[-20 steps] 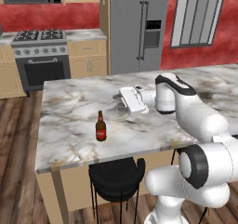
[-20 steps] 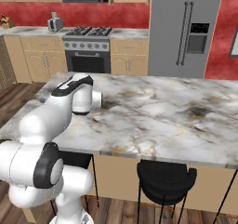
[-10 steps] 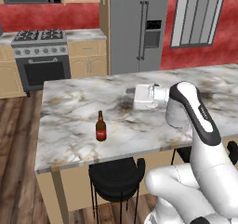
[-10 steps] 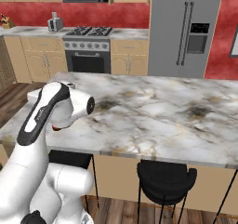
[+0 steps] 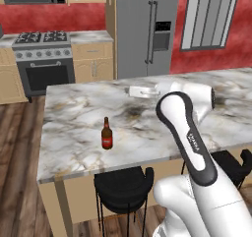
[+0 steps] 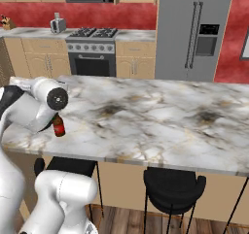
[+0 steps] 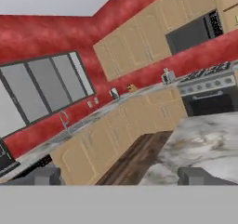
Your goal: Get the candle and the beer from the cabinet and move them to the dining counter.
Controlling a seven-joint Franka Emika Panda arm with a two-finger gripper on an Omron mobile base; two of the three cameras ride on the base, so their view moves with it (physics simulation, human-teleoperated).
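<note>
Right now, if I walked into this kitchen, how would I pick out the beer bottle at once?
Look for the dining counter, the long marble-topped island with black stools tucked under it, standing across the floor from the gas stove. Near its stove-side end the beer stands upright on the marble. It is a small dark brown bottle with a red label and a narrow neck.

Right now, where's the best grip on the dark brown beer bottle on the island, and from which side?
Probably the wide lower body of the dark brown glass beer bottle, across the red label. It stands upright and alone on the marble dining counter, so a level approach from the side looks cleaner than pinching the narrow neck from above.
</note>
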